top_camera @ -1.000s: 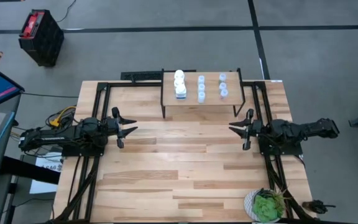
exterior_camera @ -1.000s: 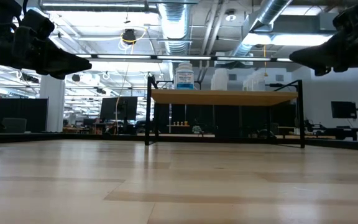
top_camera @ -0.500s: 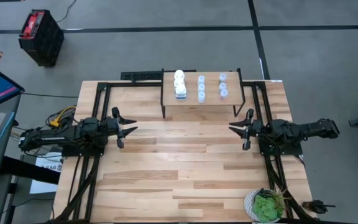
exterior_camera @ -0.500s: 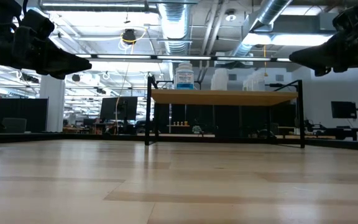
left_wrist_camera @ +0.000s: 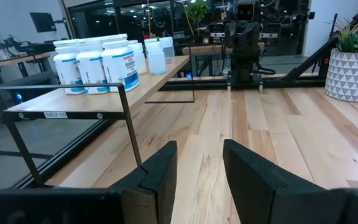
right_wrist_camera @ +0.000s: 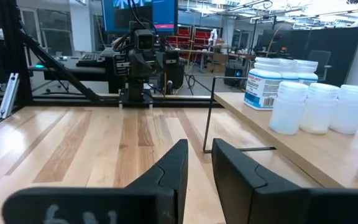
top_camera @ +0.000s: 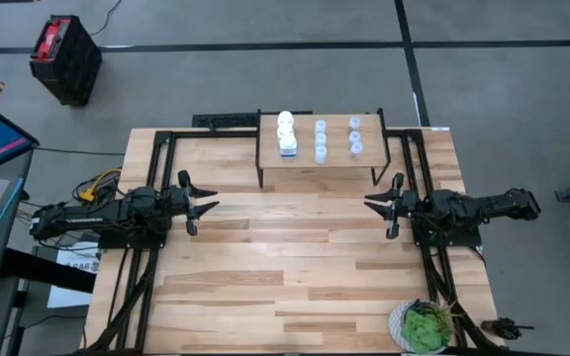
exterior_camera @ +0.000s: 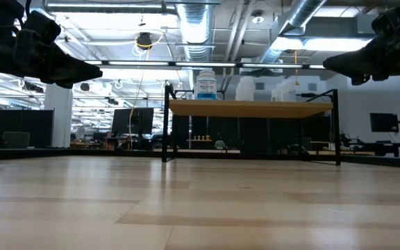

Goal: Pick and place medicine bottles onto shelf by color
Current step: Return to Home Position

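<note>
The shelf (top_camera: 321, 160) stands at the table's far edge on thin black legs. On it stand three white bottles (top_camera: 286, 132) in a row at its left, and two rows of pale translucent bottles (top_camera: 320, 141) (top_camera: 354, 136) in the middle and at the right. They also show in the left wrist view (left_wrist_camera: 95, 62) and the right wrist view (right_wrist_camera: 316, 106). My left gripper (top_camera: 211, 203) hovers open at the table's left, above the wood. My right gripper (top_camera: 372, 205) hovers open at the table's right. Both are empty and point at each other.
A green potted plant (top_camera: 424, 326) in a white pot stands at the table's near right corner. Black frame rails (top_camera: 156, 148) run along the table's left and right sides. The tabletop (top_camera: 295, 257) lies between the two grippers.
</note>
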